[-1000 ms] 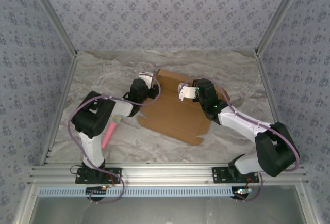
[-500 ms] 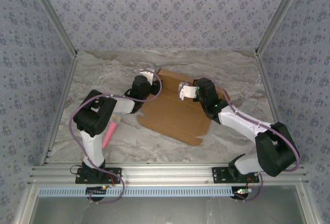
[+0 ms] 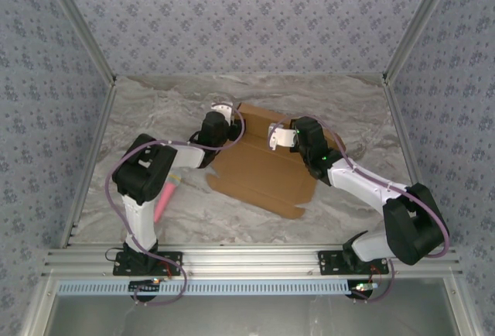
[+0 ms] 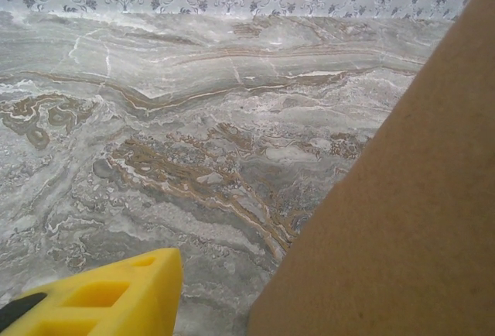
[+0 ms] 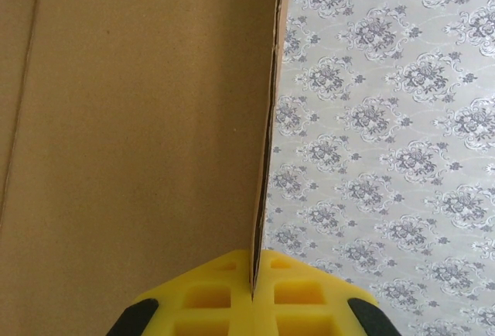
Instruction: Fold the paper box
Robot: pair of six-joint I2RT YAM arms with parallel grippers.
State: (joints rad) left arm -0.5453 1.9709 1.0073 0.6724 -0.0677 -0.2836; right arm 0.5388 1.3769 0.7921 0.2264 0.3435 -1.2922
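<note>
Inspection of the top view, left to right.

Item 1: 1 pink stick (image 3: 164, 200) lies on the marble-patterned table (image 3: 147, 111). It is just beside the left arm's lower link and apart from the cardboard.

Item 2: 1 left gripper (image 3: 224, 111) is at the far left corner of the paper box (image 3: 263, 169). Its wrist camera shows 1 yellow finger (image 4: 108, 301) at bottom left above bare table. A plain brown panel of the box rises across the right side of that view. Whether the jaws clamp this panel or stand free of it cannot be told.

Item 3: 1 paper box, a single die-cut sheet of plain brown cardboard. It lies mid-table between the 2 grippers and is mostly flat. Its near edge faces the arm bases, with a small tab at the near right corner. Both visible faces are plain brown.

Item 4: 1 right gripper (image 3: 275, 136) is over the far right part of the sheet. Its wrist camera shows 2 yellow pads (image 5: 201, 297) closed together, with the thin edge of a cardboard panel pinched between them. That panel's face spreads to the left, with 1 crease line near its left border. The flower-patterned wall (image 5: 387, 119) is to the right.

Count: 2 arms, 2 grippers, 1 box, 1 stick.
</note>
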